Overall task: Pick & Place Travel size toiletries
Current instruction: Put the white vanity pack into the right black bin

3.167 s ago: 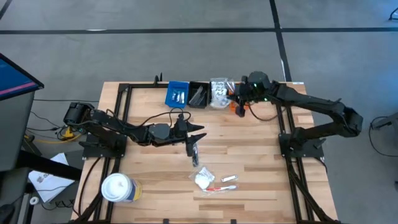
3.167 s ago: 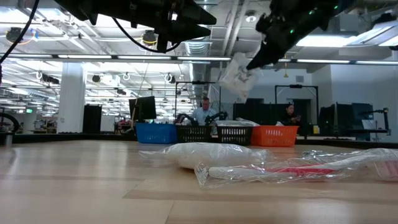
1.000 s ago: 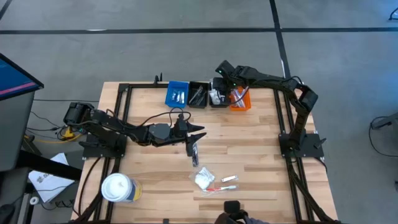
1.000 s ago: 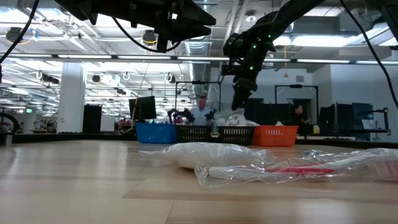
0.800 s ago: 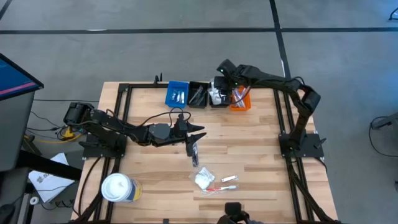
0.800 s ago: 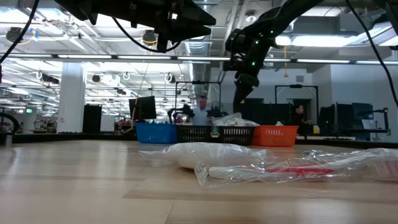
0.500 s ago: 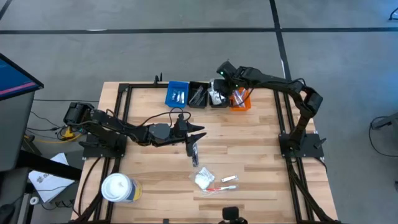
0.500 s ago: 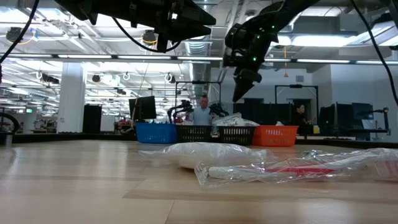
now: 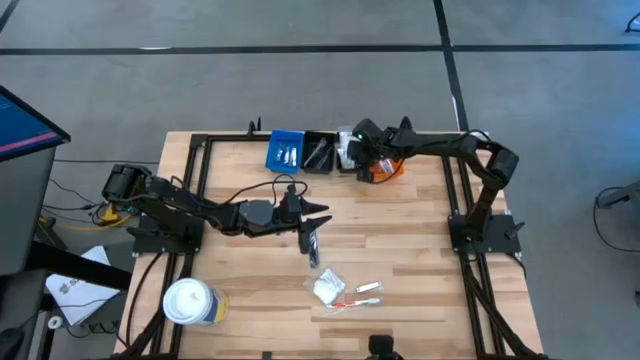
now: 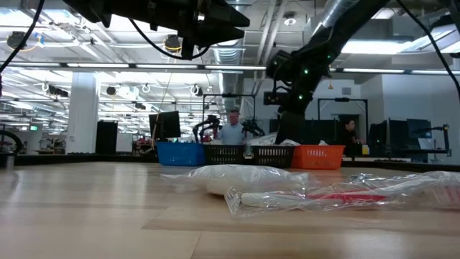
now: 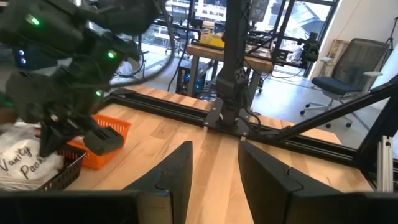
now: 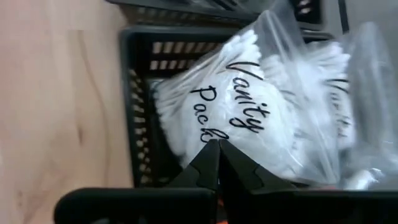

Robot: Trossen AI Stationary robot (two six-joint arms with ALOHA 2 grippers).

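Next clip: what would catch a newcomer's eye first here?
Probably the right hand, shut and empty just above a clear sachet lettered "Vanity Pack" in a black bin at the table's far edge. Next, the loose toiletries near the front edge, and the left hand hovering at the table's middle.

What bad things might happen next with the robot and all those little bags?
1. The vanity pack bags bulge above the black basket, so one might slide out, or snag on the shut right gripper just above them.
2. The left gripper hangs over the table with its fingers partly apart, right by a dark item; whether it grips that is unclear, so it might drop.
3. The packets near the table's front look crinkly and slippery, so a grab might miss.
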